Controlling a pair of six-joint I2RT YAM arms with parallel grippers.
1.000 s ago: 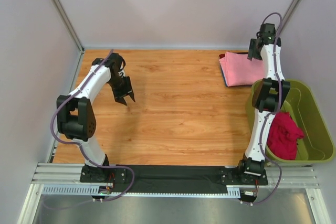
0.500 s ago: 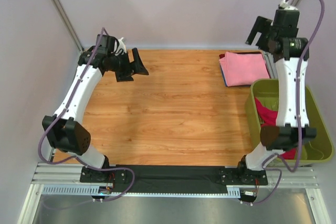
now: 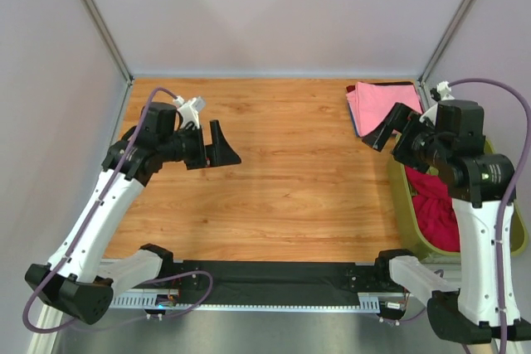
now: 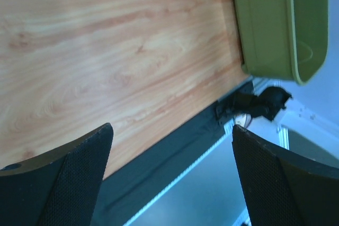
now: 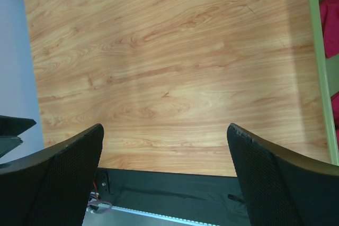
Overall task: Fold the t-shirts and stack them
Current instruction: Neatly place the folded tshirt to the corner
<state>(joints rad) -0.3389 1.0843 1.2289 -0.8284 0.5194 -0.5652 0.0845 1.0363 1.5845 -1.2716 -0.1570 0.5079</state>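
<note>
light: bright, even, soft | shadows: barely any on the table (image 3: 282, 188) | glare: wood a bit washed out in left wrist view | blur: table and tub kinda soft in left wrist view, close black fingers (image 4: 53, 183) sharp

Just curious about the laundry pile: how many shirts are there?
2 plainly: a pink shirt folded at the table's far right, a red shirt in the tub. Edges under the pink one suggest more hidden.

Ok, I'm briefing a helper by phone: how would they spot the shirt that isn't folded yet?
Find the olive-green tub at the wooden table's right edge. Inside it lies a magenta-red shirt. Unlike the light pink shirt folded flat on the table just beyond the tub, it is crumpled in a heap and a deeper red.
</note>
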